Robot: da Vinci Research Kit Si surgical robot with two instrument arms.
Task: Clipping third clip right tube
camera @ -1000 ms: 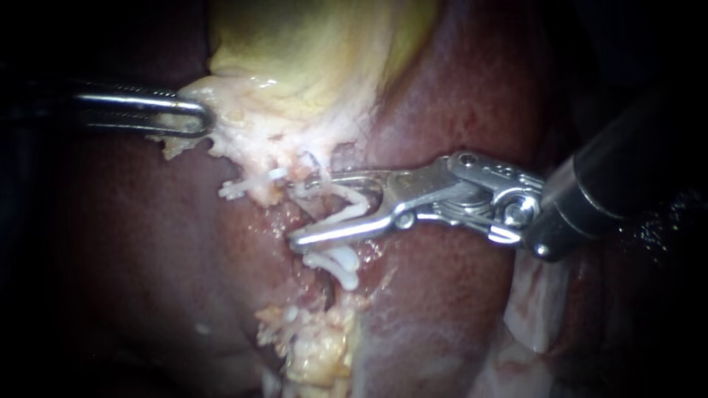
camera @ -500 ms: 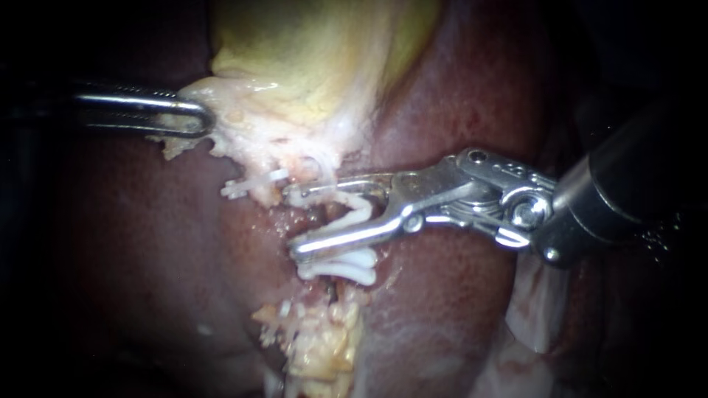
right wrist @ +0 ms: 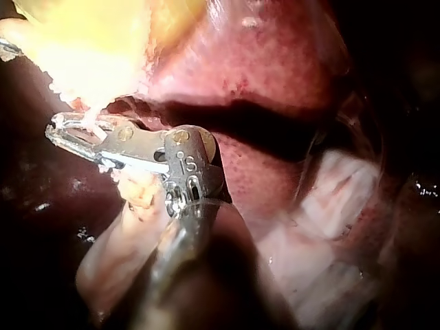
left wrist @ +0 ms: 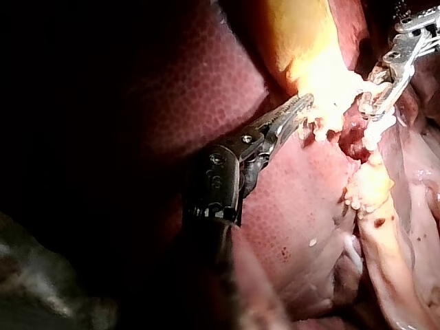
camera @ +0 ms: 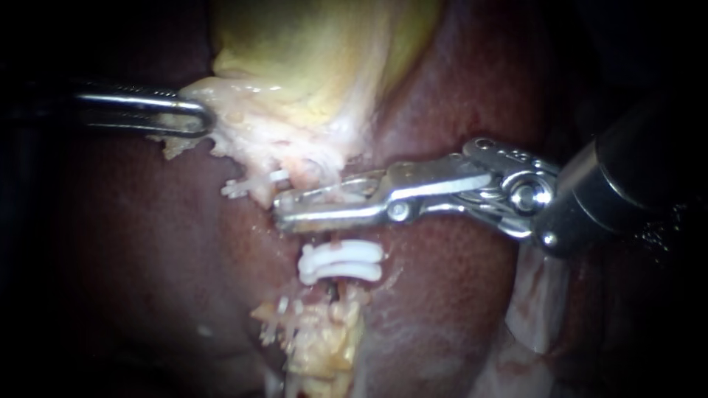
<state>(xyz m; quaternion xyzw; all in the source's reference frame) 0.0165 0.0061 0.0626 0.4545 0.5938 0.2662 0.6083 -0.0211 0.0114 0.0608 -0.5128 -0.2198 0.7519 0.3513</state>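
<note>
left end effector (camera: 203,118) pinching gallbladder (camera: 310,59) | right end effector (camera: 289,210) clamped on clip (camera: 332,195) | 2 clips (camera: 341,255) below

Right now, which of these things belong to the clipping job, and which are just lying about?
Job: right instrument, its clip, the tube, left instrument holding the gallbladder.
Lying about: liver, two placed clips.

3 close views share the right instrument (camera: 282,211).
</note>
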